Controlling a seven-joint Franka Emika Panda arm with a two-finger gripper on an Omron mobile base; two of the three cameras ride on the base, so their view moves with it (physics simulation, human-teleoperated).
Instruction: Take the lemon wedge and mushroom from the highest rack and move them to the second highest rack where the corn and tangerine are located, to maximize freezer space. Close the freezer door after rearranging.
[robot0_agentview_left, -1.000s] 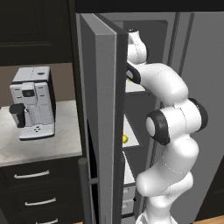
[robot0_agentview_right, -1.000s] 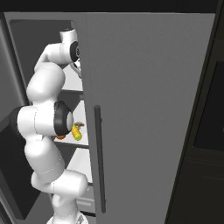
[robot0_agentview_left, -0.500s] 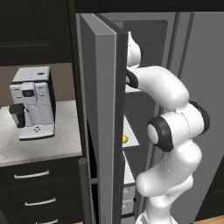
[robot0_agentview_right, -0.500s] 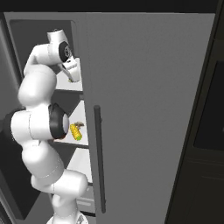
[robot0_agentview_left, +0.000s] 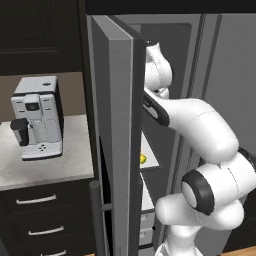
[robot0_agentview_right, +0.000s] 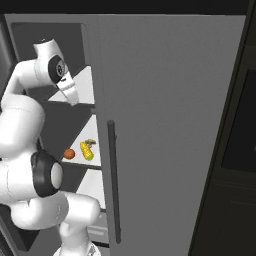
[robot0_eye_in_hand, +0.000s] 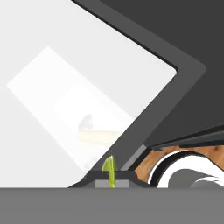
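Hand (robot0_eye_in_hand: 111, 183) now raised off the highest rack (robot0_agentview_right: 85, 85), pinched tight on the lemon wedge (robot0_eye_in_hand: 109, 170).

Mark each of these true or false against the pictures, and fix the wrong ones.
1. The gripper is shut on the lemon wedge. True.
2. The corn lies on the top rack. False: it lies on the second highest rack, below the highest rack.
3. The tangerine sits left of the corn in the right base view. True.
4. The freezer door is closed. False: it stands open, with the arm reaching inside.
5. A coffee machine stands on the counter beside the freezer. True.
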